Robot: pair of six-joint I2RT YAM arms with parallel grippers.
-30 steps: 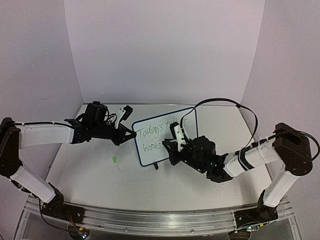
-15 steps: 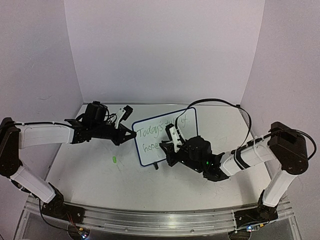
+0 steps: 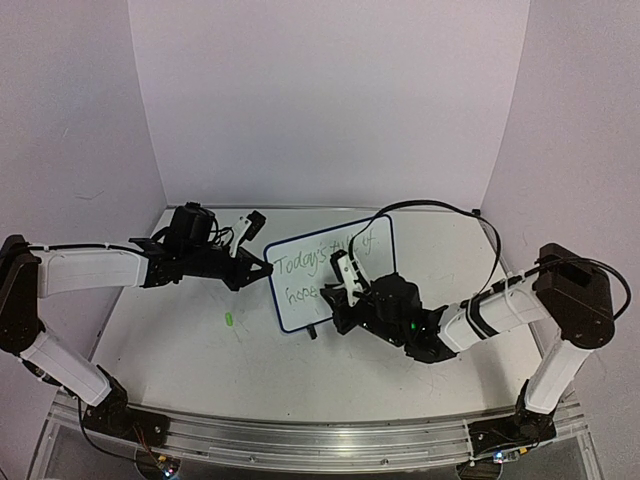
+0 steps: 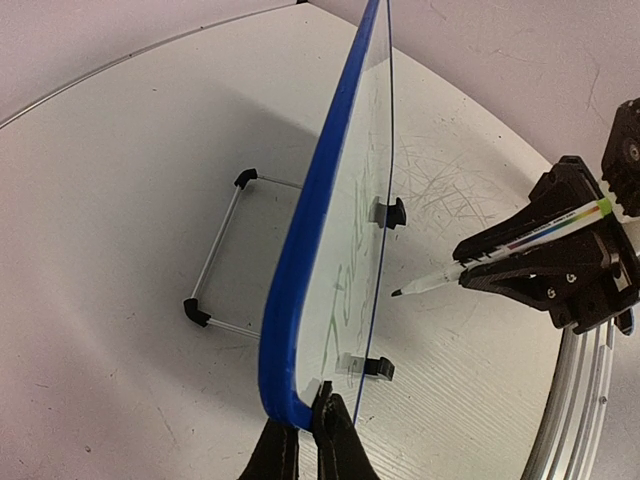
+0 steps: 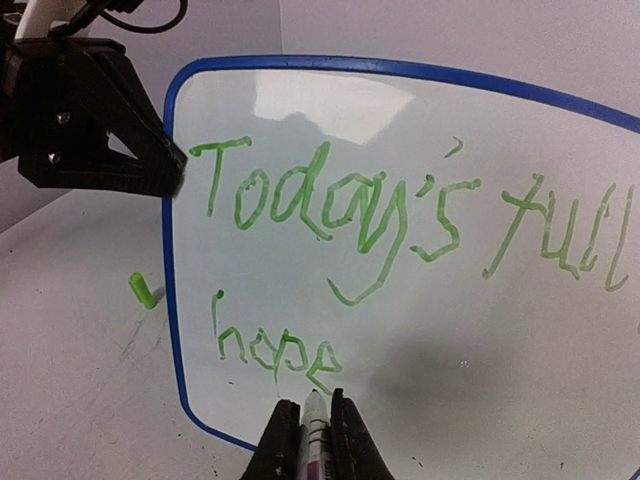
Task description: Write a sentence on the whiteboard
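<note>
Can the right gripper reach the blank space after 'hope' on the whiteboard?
Probably yes. The right gripper holds the marker tip at that word's end, nothing between, and the left gripper pinches the whiteboard at its other edge.

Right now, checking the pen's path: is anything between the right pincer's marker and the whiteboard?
Nothing visible. The right pincer aims its marker at bare whiteboard right beside "hope"; the left pincer clamps the whiteboard's edge, off to the side.

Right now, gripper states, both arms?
left gripper: shut on whiteboard edge.
right gripper: shut on marker.
</note>
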